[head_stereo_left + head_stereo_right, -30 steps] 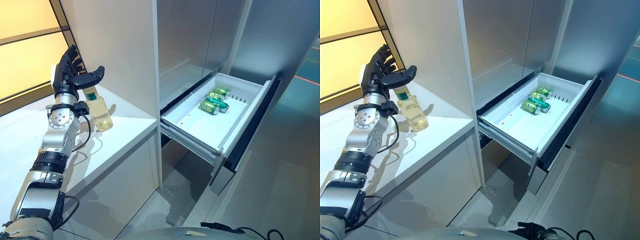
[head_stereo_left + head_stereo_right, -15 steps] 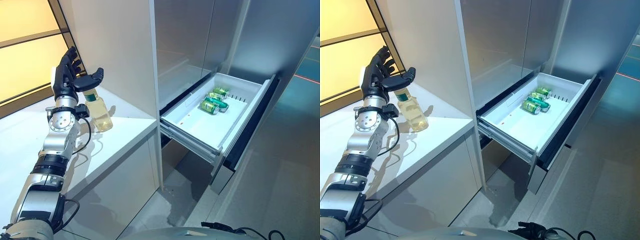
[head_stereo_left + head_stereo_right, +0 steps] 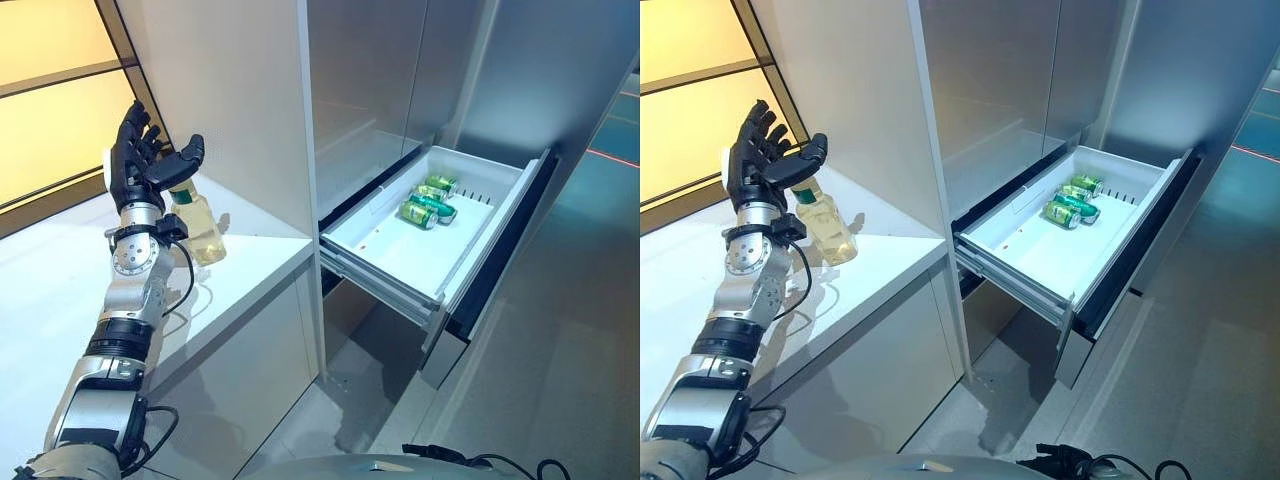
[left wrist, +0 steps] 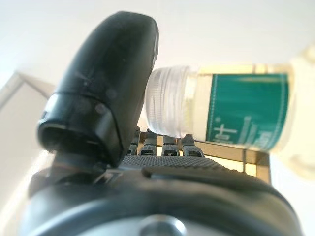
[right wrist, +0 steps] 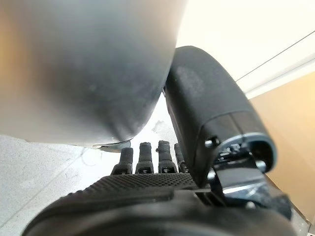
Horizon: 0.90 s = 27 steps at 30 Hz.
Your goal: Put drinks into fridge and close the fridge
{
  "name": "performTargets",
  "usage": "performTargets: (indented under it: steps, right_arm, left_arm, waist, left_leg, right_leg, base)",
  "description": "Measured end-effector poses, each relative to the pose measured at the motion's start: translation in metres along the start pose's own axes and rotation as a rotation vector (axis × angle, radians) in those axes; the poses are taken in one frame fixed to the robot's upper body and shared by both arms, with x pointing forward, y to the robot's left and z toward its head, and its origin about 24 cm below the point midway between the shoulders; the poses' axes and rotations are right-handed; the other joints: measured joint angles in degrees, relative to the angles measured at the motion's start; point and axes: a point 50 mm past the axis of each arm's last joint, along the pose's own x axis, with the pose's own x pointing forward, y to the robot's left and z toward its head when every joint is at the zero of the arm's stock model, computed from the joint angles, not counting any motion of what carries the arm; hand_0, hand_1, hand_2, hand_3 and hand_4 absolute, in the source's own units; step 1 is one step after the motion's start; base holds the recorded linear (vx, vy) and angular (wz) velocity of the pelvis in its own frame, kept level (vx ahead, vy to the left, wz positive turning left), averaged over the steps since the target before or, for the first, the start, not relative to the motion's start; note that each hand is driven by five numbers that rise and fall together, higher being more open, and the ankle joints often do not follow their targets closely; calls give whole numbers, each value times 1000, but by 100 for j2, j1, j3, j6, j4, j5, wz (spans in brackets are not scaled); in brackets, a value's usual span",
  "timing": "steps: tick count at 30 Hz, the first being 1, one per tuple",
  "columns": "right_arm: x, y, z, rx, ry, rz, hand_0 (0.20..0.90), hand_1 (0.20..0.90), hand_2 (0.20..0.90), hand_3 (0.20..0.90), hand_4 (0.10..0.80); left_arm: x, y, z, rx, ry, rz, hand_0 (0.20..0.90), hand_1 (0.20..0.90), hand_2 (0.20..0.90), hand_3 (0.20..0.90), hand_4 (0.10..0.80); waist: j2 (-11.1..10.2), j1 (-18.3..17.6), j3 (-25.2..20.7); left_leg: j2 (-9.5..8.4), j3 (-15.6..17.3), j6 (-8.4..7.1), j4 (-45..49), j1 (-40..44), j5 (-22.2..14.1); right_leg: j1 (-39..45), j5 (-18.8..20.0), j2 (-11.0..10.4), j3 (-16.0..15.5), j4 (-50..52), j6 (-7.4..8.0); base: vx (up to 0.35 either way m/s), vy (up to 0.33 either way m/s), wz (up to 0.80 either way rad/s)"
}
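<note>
A clear bottle (image 3: 203,232) of yellowish drink with a green label and a white cap stands upright on the white counter (image 3: 250,265). My left hand (image 3: 140,160) is open beside it, fingers straight and raised, and its thumb reaches over the cap. In the left wrist view the thumb (image 4: 103,93) lies next to the cap of the bottle (image 4: 246,118), with no grasp on it. The white fridge drawer (image 3: 385,265) is pulled out, with several green cans (image 3: 428,205) lying at its far end. My right hand (image 5: 216,123) shows only in its own wrist view, fingers straight and holding nothing.
A tall white panel (image 3: 240,90) rises between the counter and the fridge. Steel fridge doors (image 3: 400,60) stand above the drawer, which juts out over the grey floor (image 3: 560,330). A yellow-lit window (image 3: 50,100) runs along the left behind the counter.
My left forearm has swung a little to the right and the hand now stands more upright by the bottle. The bottle, drawer and cans have not moved.
</note>
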Motion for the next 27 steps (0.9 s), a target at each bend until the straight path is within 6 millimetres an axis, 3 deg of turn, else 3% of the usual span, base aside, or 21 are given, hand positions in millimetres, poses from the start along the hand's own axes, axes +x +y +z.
performTargets:
  steps: [23, 27]
  right_arm:
    - [0, 2, 2, -12, -9, 6, 900, 900, 900, 900, 800]
    - [1, 5, 5, -13, -18, 13, 900, 900, 900, 900, 800]
  left_arm:
    - [-1, 0, 7, 46, -80, 13, 900, 900, 900, 900, 800]
    - [-2, -6, 18, 9, -128, 12, 900, 900, 900, 900, 800]
  waist:
    - [-87, -1, 63]
    - [-172, 7, 134]
  left_leg:
    - [1, 1, 0, 0, -3, 0]
    - [0, 0, 0, 0, -8, 0]
  right_leg:
    - [-6, 0, 0, 7, -5, 1]
    - [-12, 0, 0, 6, -2, 0]
  base:
    - [0, 0, 0]
    - [0, 0, 0]
